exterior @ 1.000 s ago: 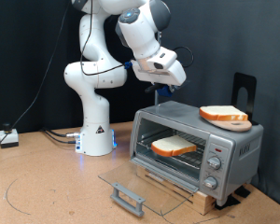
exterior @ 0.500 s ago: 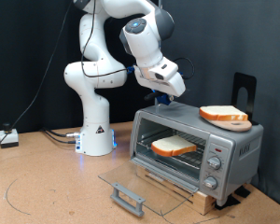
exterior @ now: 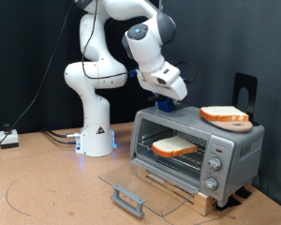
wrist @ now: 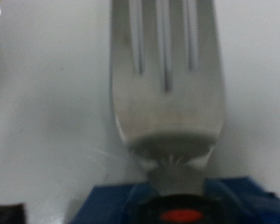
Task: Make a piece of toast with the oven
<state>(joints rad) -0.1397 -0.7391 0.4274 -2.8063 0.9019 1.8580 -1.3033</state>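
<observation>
Table [exterior: 47, 187]: brown.
Oven [exterior: 229, 150]: silver, glass door [exterior: 131, 183] dropped flat toward the exterior view's bottom.
Piece of toast [exterior: 173, 146]: flat on the wire rack inside. Likely light, soft, crumbly; best lifted from beneath or by its crust.
Second slice [exterior: 225, 115]: on the oven roof.
Gripper [exterior: 165, 101]: above the oven; fingers clenched on a fork [wrist: 166, 84].

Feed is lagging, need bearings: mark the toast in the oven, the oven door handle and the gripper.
piece of toast [exterior: 174, 146], exterior view, pale top face.
oven door handle [exterior: 127, 198], exterior view, middle of the grey bar.
gripper [exterior: 166, 105], exterior view, blue tip above the oven roof.
</observation>
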